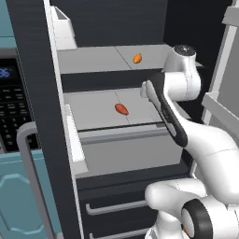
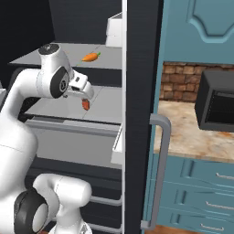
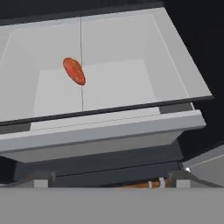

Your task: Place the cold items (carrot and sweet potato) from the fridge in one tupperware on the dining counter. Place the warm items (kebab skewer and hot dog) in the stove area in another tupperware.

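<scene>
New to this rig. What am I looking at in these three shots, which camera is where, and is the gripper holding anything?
It is a rendered kitchen with a white robot arm on a base that can drive, parked at an open fridge. Two pictures come from cameras on the base, behind the arm to its left and right, so they show the same scene from two sides. The third comes from a camera on the hand, looking along the gripper.

Inside the fridge, a bright orange carrot lies on the upper shelf. A stubbier, redder sweet potato lies on the shelf below; the hand view looks down on it.

The gripper is open and holds nothing. It sits in front of the lower shelf, apart from the sweet potato.
</scene>
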### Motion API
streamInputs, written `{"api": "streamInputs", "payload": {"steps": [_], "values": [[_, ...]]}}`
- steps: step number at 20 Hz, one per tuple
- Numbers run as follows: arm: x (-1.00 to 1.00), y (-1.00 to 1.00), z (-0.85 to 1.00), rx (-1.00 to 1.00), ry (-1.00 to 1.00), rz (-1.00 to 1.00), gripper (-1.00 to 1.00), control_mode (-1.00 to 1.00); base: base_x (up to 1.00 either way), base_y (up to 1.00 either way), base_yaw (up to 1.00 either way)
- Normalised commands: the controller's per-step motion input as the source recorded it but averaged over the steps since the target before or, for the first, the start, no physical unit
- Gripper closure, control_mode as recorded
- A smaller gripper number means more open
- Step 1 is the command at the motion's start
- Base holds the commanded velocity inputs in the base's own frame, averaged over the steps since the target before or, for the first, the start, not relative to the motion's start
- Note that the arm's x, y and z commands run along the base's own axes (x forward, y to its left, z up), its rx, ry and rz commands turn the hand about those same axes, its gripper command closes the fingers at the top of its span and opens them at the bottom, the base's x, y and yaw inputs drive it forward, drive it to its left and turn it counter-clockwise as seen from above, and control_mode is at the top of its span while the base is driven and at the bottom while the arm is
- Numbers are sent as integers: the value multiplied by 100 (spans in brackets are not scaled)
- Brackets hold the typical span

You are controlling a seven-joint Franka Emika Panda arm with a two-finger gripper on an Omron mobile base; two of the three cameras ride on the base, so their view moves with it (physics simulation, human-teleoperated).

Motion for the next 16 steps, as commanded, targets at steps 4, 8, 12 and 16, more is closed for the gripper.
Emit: {"api": "streamInputs", "payload": {"steps": [4,8,12,16], "values": [[-2,0,72,0,-47,-7,-100,-100,0,0,0],[0,0,88,-3,-38,0,-100,-100,0,0,0],[6,0,58,-8,-17,0,-100,-100,0,0,0],[26,0,39,-15,0,1,-100,-100,0,0,0]]}}
